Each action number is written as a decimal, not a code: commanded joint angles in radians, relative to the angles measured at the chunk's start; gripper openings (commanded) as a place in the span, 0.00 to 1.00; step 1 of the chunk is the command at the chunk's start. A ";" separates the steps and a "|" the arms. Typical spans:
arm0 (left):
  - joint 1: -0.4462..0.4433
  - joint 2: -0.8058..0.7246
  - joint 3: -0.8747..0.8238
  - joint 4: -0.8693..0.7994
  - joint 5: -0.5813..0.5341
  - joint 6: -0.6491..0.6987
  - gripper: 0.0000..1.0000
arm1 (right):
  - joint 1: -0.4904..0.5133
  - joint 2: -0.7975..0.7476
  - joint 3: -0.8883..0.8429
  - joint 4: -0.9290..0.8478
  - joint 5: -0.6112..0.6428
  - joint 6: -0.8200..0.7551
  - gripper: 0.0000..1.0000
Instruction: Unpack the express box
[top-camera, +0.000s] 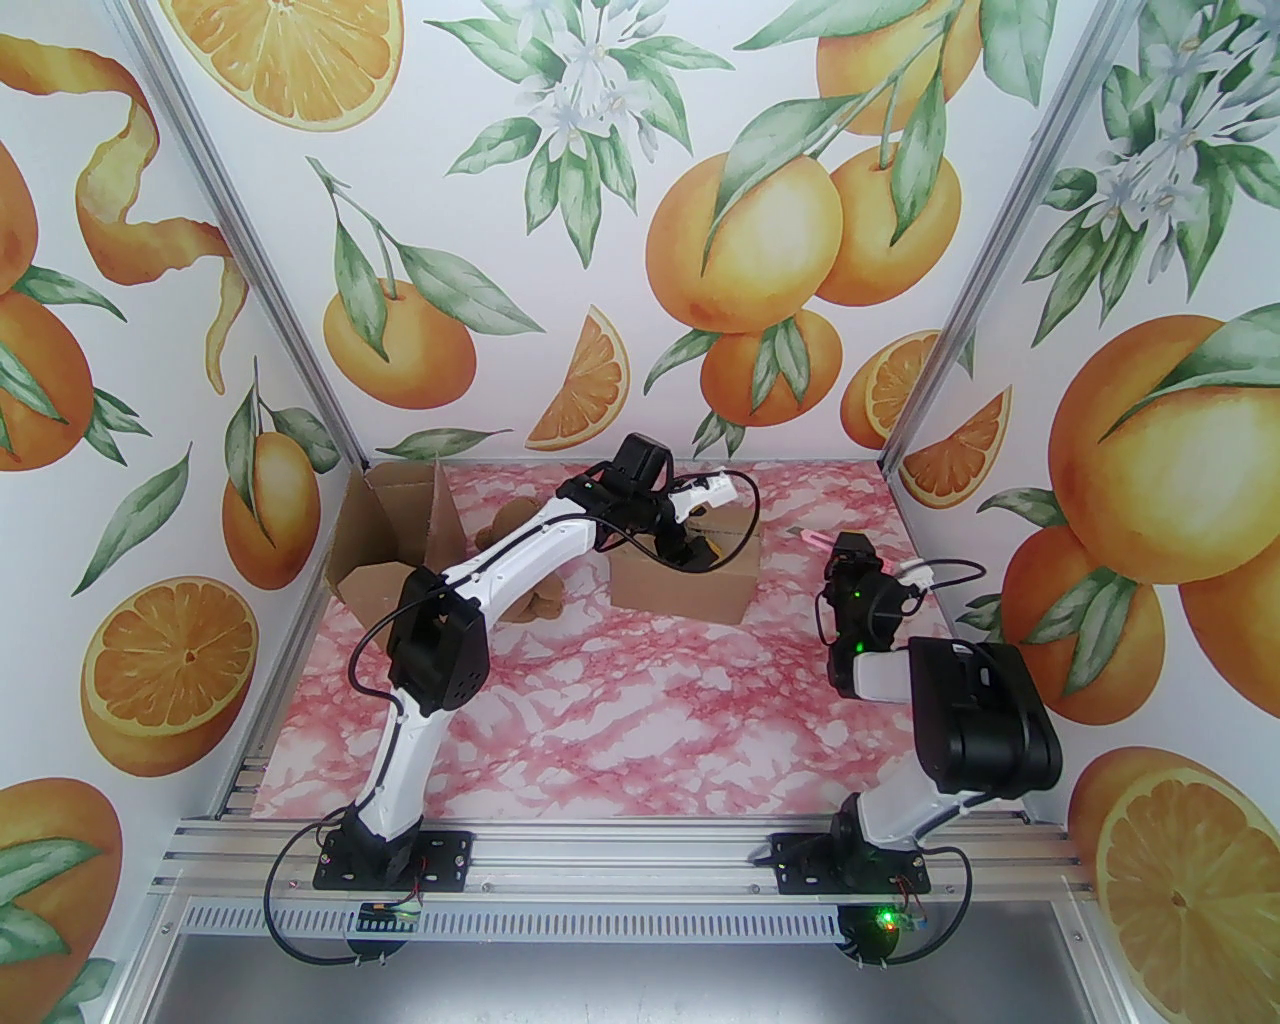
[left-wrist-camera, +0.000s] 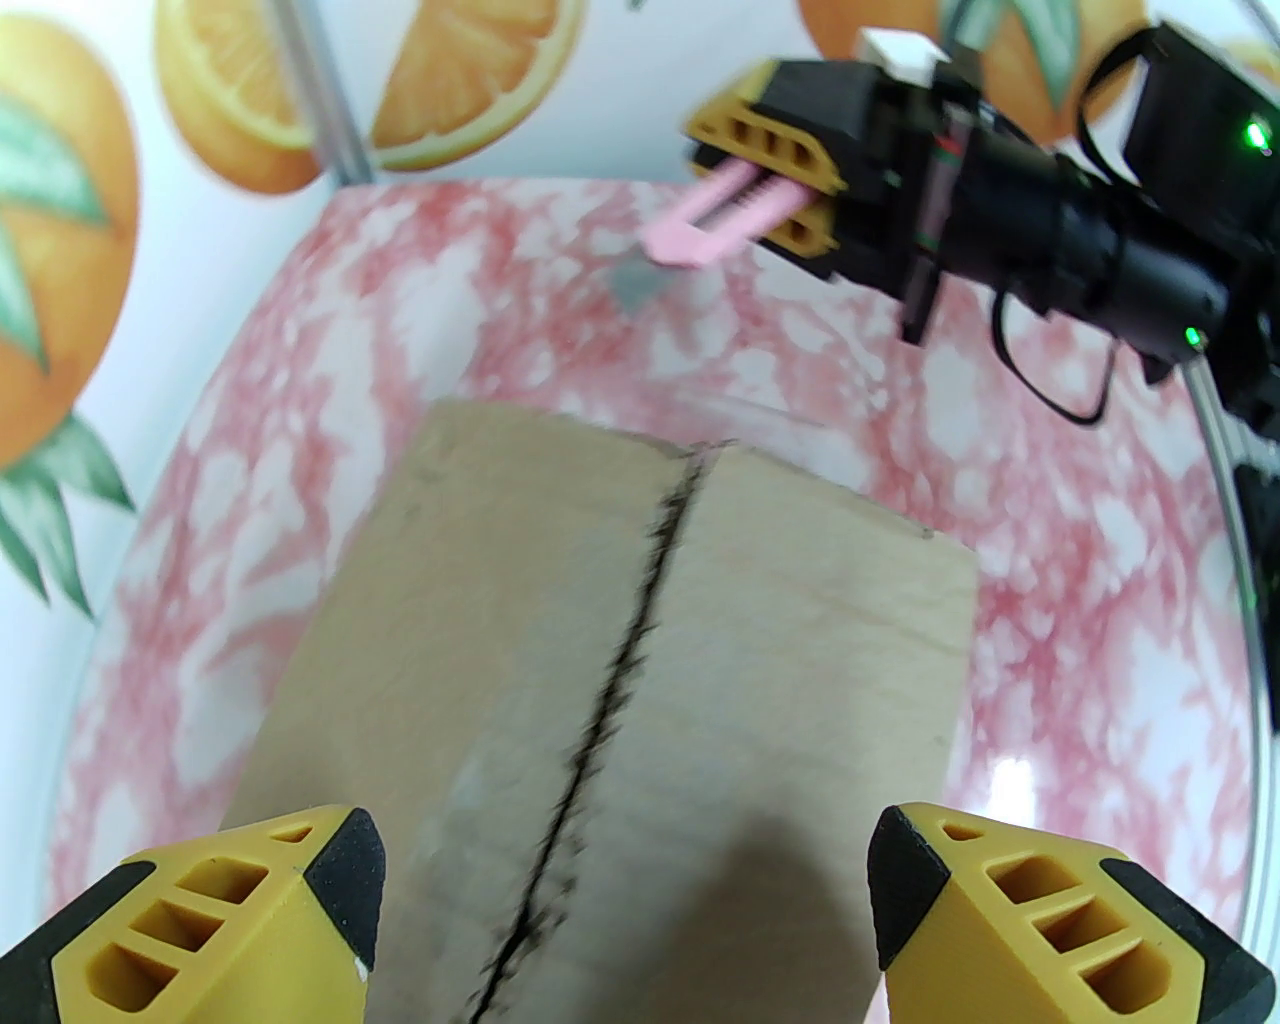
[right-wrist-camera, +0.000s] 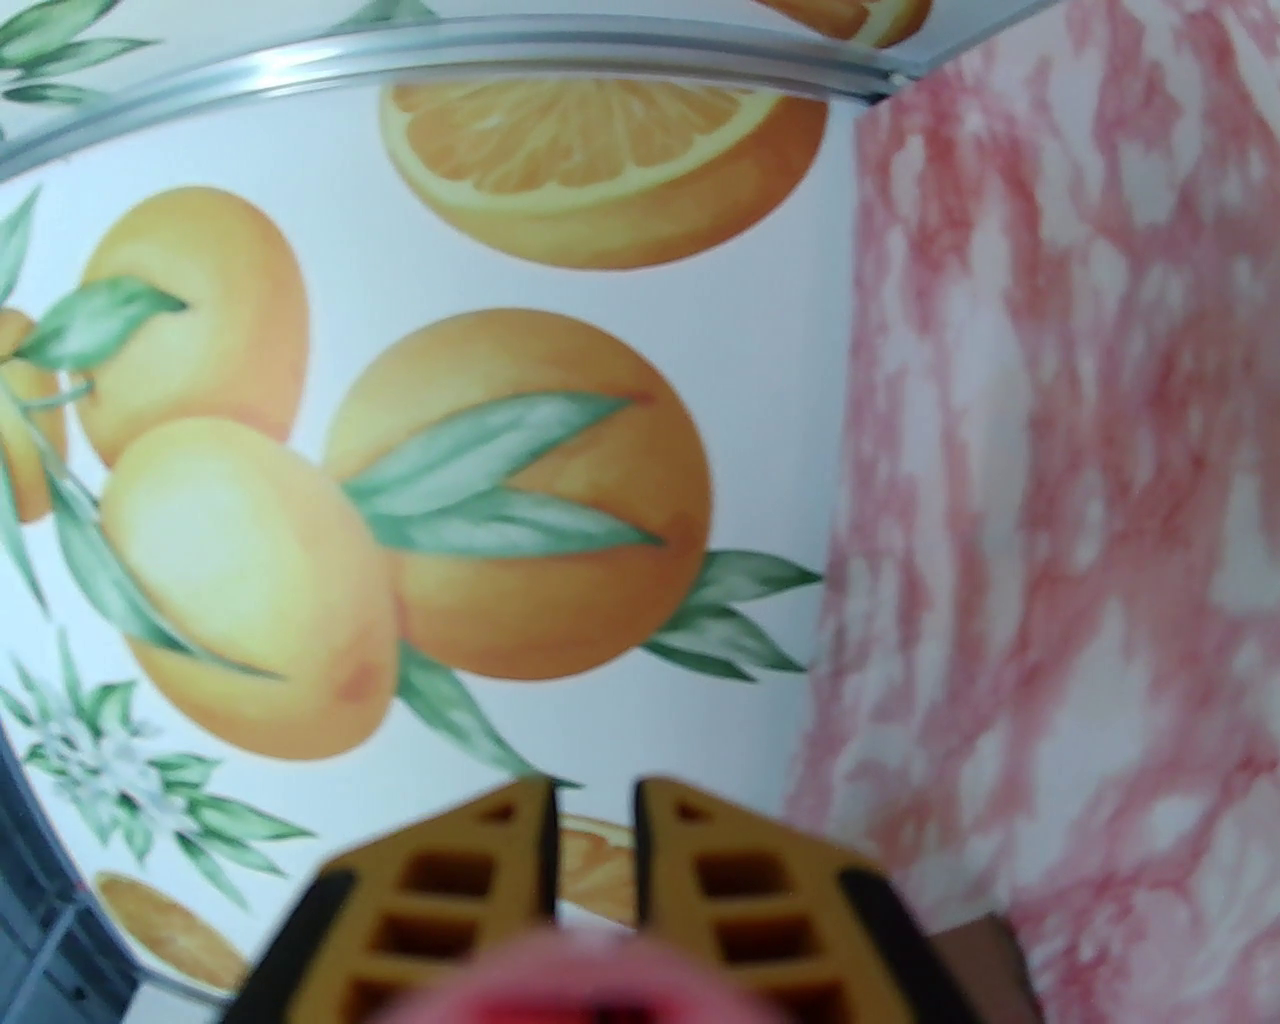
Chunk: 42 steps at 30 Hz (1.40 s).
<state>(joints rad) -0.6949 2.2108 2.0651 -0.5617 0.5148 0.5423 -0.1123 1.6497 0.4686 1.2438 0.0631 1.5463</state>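
Note:
The express box (top-camera: 690, 590) is a shut brown cardboard carton at the back middle of the table. In the left wrist view the box (left-wrist-camera: 750, 640) has a dark ragged slit (left-wrist-camera: 620, 680) running along its top seam. My left gripper (top-camera: 700, 545) hovers just over the box top, and its yellow fingers (left-wrist-camera: 300, 900) stand wide open around nothing. My right gripper (top-camera: 838, 552) is off to the right of the box, shut on a pink utility knife (left-wrist-camera: 700, 225) with a grey blade tip (left-wrist-camera: 632, 285). The knife's handle (right-wrist-camera: 600, 985) shows blurred between the right fingers (right-wrist-camera: 480, 880).
A second cardboard box (top-camera: 395, 545) stands opened at the back left, flaps up. Brown lumps (top-camera: 545, 600) lie on the pink marbled table (top-camera: 650, 720) beside it. Orange-print walls close in the back and both sides.

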 joint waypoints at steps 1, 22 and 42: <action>-0.013 -0.058 -0.007 -0.018 0.000 0.102 0.84 | -0.001 -0.031 0.008 0.128 -0.012 0.040 0.00; -0.074 -0.043 -0.010 -0.037 -0.086 0.205 0.87 | 0.083 0.003 -0.031 0.130 -0.066 0.135 0.00; -0.087 -0.039 -0.030 -0.032 -0.098 0.211 0.88 | 0.094 0.031 -0.017 0.042 -0.057 0.058 0.00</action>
<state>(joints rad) -0.7757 2.2108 2.0506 -0.5827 0.4110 0.7403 -0.0265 1.6588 0.4335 1.2926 0.0151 1.6306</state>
